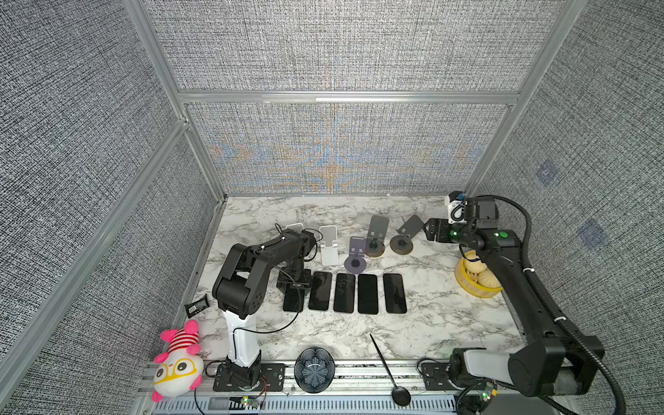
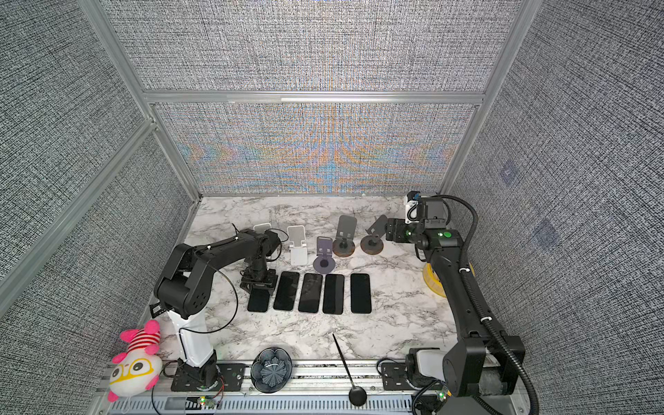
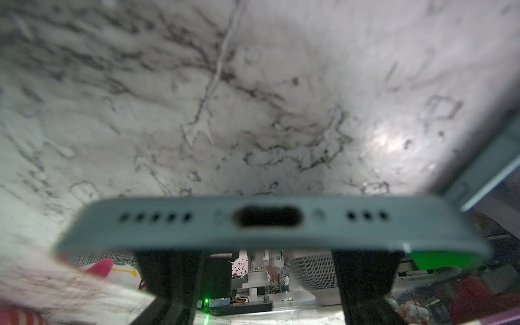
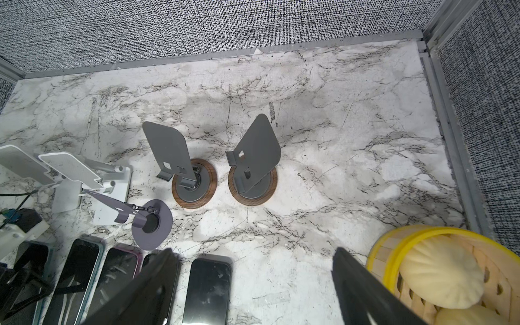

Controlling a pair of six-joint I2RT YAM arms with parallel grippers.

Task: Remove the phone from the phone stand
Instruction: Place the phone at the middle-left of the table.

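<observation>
Pale blue-grey slab phone (image 1: 291, 305): lies on the marble tabletop (image 1: 431, 323), leftmost in the phone row (image 1: 345, 293), off the white folding stands (image 1: 328, 248). Left gripper (image 1: 294, 287) clamped across its long edges; right gripper (image 1: 436, 230) wide, empty. Judged rigid, slick-glassed, some heft; the edges look the safest hold.

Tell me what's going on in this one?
The left pincer is closed on the far end of the leftmost phone, which lies on the marble table in a row with four other phones, all flat. The five stands behind the row are empty, so no phone remains to lift off. The right pincer hangs open near the rightmost stand, holding nothing.
</observation>
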